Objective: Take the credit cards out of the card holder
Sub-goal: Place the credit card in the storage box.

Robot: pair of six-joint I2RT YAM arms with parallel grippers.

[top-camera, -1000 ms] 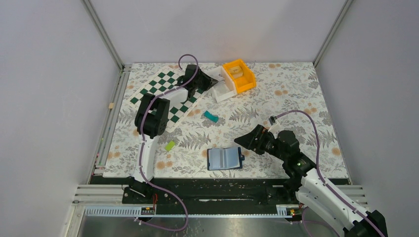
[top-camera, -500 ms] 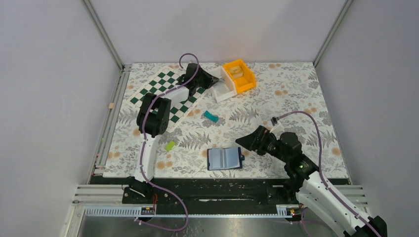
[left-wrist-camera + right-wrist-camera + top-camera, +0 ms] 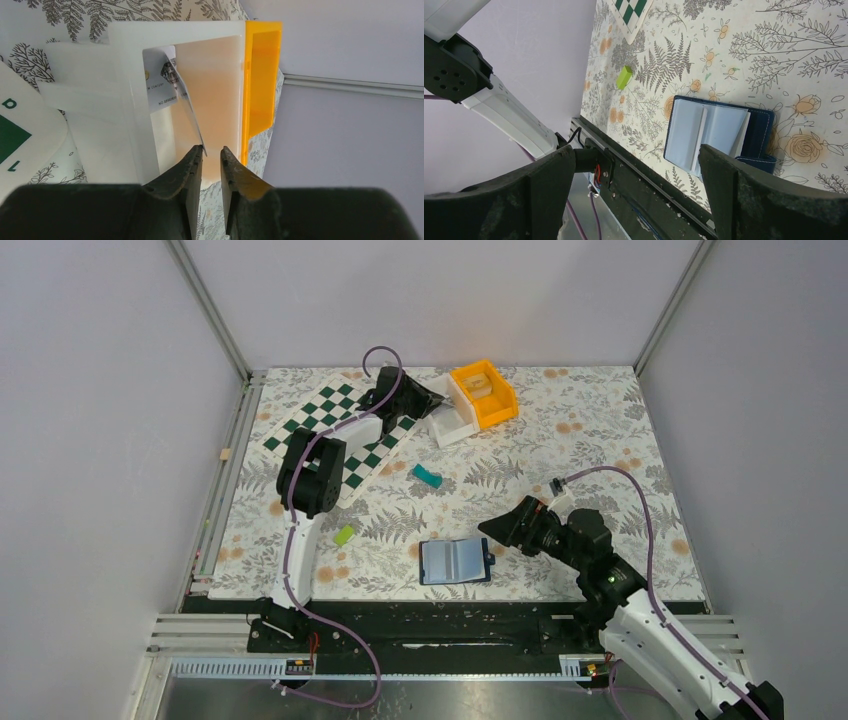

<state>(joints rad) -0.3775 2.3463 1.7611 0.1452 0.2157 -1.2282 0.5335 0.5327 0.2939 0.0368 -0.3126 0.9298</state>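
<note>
our left hand (image 3: 212,148) hung over the white plastic bin (image 3: 125,60), fingers narrowly parted to let the whitish-grey credit card (image 3: 186,107) lean inside. our right hand (image 3: 636,150) gaped wide by the open navy-blue bifold card holder (image 3: 719,127) on the floral tabletop (image 3: 600,440), likely for another.

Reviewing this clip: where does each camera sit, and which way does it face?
Top: above and behind the bases, looking down on the table; the left arm and right arm show.
Left wrist: on the left arm, facing past the left hand into the white bin with a card, orange bin beside.
Right wrist: on the right arm, looking through the open right hand at the wallet and green block.
Shared: top and right wrist both show wallet and green block.
</note>
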